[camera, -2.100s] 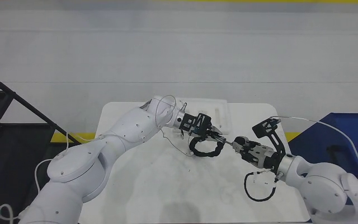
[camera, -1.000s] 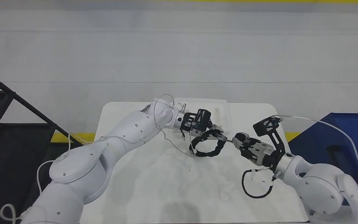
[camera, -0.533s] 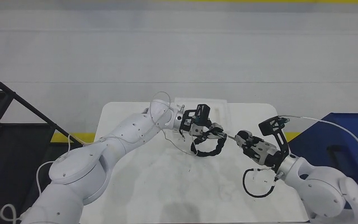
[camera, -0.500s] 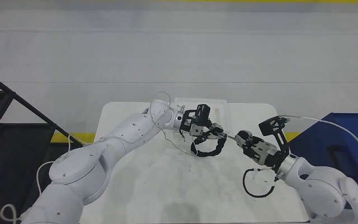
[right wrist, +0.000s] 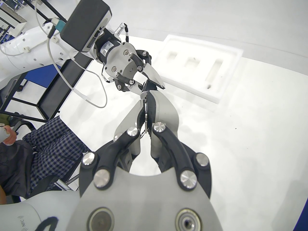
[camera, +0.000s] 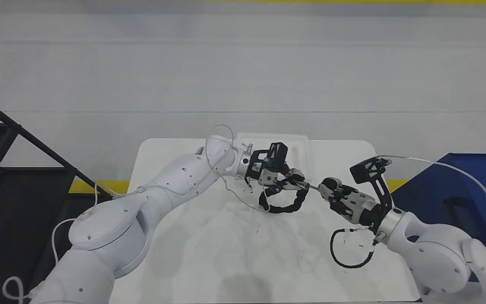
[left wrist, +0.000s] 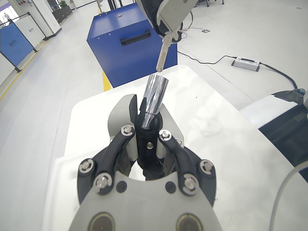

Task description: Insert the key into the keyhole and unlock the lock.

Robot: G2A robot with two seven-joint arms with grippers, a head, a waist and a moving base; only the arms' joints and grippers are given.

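Above the middle of the worktop (camera: 228, 251), the left gripper (left wrist: 147, 108) clamps the cable lock (left wrist: 154, 92) and the right gripper (right wrist: 148, 103) pinches the key (left wrist: 164, 54). Both arms have drifted toward the far edge. The key tip now seems just short of the keyhole, so insertion remains.

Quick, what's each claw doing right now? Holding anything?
Left gripper: shut on the lock.
Right gripper: shut on the key, which points at the lock.
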